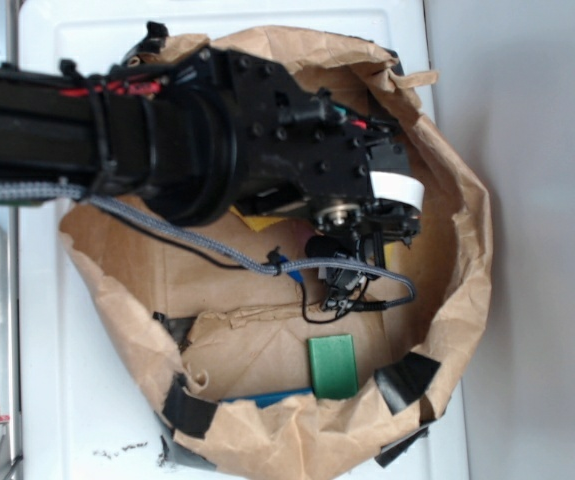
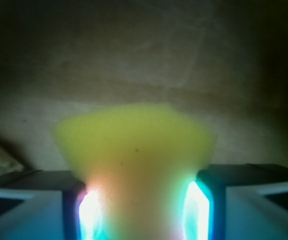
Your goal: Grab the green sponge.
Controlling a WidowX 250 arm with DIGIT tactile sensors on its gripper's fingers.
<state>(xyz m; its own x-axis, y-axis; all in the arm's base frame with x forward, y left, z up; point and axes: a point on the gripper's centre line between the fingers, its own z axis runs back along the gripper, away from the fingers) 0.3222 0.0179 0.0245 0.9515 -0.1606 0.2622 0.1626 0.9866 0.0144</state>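
No text, label, brand, number or sign can be read in either view. The white band on the robot's wrist is blank as far as the exterior view shows — no print can be made out on it. The wrist view is blurred and glaring around the yellow sponge, and nothing legible appears there — neither letters nor digits.

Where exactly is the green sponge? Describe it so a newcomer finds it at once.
Look inside the crumpled brown paper bag lying open on the white surface. On its floor near the lower rim, clear of the black robot arm, lies the small dark green rectangular sponge. It is flat-faced and green, unlike the thin blue strip beside it and the yellow sponge between the fingers.
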